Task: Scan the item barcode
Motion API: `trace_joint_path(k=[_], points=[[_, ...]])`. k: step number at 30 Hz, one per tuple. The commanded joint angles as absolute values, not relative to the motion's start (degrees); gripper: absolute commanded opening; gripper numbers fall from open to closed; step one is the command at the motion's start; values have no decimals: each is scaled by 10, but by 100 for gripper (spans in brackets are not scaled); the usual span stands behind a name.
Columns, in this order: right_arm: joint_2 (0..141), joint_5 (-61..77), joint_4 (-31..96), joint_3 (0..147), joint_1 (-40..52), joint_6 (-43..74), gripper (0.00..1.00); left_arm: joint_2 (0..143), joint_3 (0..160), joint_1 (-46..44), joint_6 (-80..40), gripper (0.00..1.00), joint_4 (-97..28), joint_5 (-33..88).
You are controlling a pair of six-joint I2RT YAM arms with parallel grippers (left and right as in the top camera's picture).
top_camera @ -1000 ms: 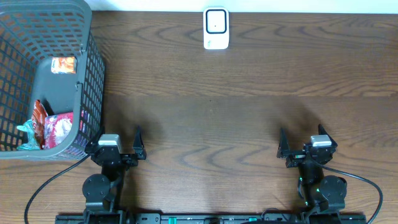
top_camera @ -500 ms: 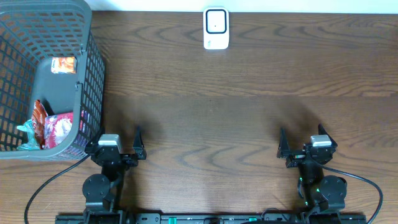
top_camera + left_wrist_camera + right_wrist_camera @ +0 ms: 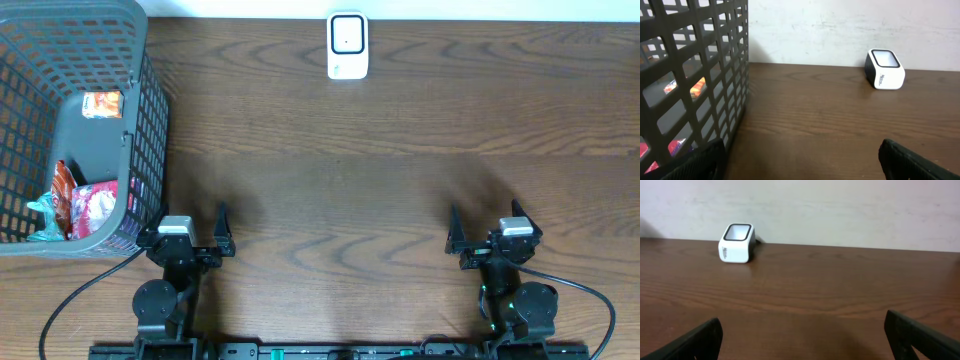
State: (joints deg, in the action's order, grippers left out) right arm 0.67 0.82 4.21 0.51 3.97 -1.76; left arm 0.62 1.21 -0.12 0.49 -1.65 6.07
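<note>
Lying loose in the dark grey plastic lattice basket at the left edge of the brown wooden tabletop, the crinkly red-and-pink foil snack packets and a small orange packet look light, soft and slippery. I judge a pinch on a flat sealed edge safer than squeezing the puffy middle. The left end effector and right end effector stand with jaws spread wide, holding nothing, well apart from the white box-shaped barcode scanner at the far edge.
</note>
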Motion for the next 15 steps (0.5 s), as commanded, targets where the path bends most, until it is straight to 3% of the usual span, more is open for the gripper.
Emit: trace_joint_path(k=[1, 6, 11, 15], points=[[3, 5, 43, 3, 36, -22, 99, 3, 3, -3, 12, 98, -33, 81], [3, 5, 43, 3, 36, -22, 99, 3, 3, -4, 12, 98, -25, 189], [3, 5, 43, 3, 36, -22, 99, 3, 3, -4, -5, 98, -17, 216], [3, 5, 43, 3, 36, -22, 99, 3, 3, -4, -18, 98, 82, 343]])
